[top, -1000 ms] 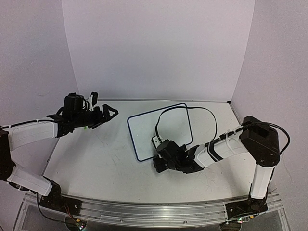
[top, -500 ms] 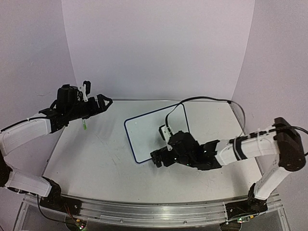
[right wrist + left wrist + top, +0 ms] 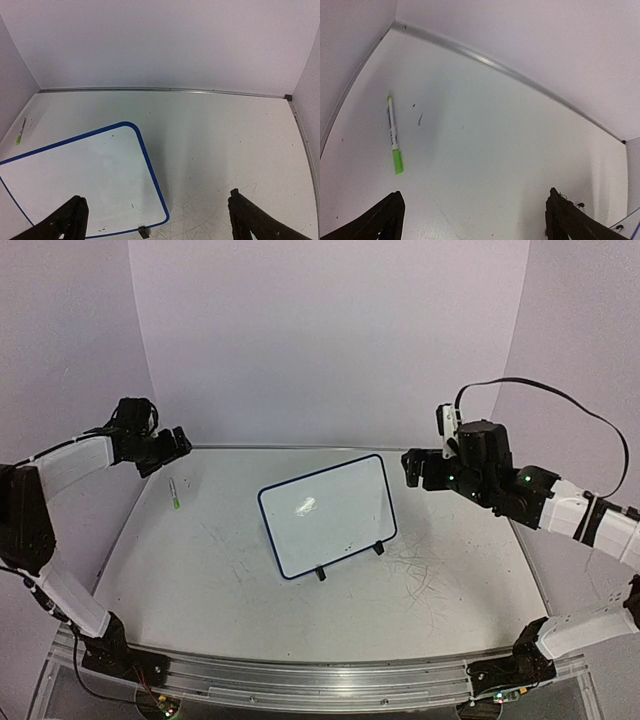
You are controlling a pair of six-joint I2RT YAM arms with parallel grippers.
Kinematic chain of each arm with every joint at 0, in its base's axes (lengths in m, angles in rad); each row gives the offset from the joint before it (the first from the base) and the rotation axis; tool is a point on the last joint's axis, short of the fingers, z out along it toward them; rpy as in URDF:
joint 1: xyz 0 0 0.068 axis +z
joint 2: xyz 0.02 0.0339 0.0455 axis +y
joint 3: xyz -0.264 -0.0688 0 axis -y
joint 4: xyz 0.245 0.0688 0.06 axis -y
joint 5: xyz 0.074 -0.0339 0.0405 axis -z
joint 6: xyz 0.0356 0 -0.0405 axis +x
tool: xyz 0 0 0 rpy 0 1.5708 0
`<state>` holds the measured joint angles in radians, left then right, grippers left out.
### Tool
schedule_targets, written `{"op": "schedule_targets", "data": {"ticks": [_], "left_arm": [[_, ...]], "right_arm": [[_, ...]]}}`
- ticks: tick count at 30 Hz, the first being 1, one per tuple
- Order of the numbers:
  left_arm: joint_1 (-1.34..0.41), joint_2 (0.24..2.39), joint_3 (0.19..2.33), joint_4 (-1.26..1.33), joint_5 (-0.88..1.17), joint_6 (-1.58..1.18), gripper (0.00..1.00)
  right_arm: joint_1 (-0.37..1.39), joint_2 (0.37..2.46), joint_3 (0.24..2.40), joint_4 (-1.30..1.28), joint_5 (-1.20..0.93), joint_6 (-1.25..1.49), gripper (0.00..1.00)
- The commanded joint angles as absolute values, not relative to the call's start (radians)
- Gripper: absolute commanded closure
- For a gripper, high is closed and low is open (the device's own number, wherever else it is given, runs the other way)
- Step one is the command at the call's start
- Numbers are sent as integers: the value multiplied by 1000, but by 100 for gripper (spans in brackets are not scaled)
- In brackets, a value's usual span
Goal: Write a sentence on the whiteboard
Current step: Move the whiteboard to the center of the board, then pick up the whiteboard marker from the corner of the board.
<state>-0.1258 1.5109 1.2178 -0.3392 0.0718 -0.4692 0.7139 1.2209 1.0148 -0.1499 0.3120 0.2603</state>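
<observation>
My left gripper (image 3: pixel 172 447) and right gripper (image 3: pixel 415 468) hang released, empty, flanking the seemingly blank whiteboard (image 3: pixel 345 510). The marker (image 3: pixel 394 137) lies ahead-left of the left one, probably awaiting pickup.

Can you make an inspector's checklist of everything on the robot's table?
Surface: white tabletop, with grey scuffs and scribbles, most of them right of the board.
Job's things: whiteboard mid-table, two black feet at its near edge, no writing seen, only tiny specks. Green-capped marker lying flat near the left wall, not held.
Clutter: nothing seen.
Grippers: left gripper open and empty, raised at the far-left corner. Right gripper open and empty, raised right of the board.
Cables: black cable looping in the air from the right wrist.
Surroundings: plain lilac walls on three sides; metal rail along the near edge.
</observation>
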Motion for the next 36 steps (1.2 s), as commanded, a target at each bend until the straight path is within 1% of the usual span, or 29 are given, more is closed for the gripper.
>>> {"op": "schedule_targets", "data": {"ticks": [1,5,8,12,14,16,20,23,26,30,33,36], "left_arm": [[-86,1670,1311,-457,81,-448,2],[-66,1788,1350,-463,37,-432,4],[-26,1882,1389,-463,51,-436,9],[-8,2000,1465,-473,35,-422,19],[-8,2042,1493,-473,23,-416,20],[-8,2080,1522,-480,-1,-407,23],[-12,2137,1563,-486,-24,-395,32],[-25,2171,1588,-501,-49,-388,37],[-34,2185,1583,-509,-89,-392,46],[-47,2189,1557,-512,-132,-382,54],[-52,2187,1544,-516,-143,-370,61],[-52,2167,1524,-515,-142,-365,69]], "right_arm": [[716,1221,1103,-220,327,72,2],[708,1241,1102,-217,286,13,2],[691,1288,1092,-212,202,28,2],[638,1359,1050,-176,-48,79,2],[631,1420,1031,-161,-134,75,6],[630,1481,1013,-150,-170,77,10],[631,1527,949,-66,-225,116,12],[636,1541,935,-40,-230,128,13],[678,1566,932,-34,-162,80,14],[739,1614,930,-10,-105,39,16],[741,1646,931,-9,-62,44,22],[740,1666,903,22,-9,55,33]]}}
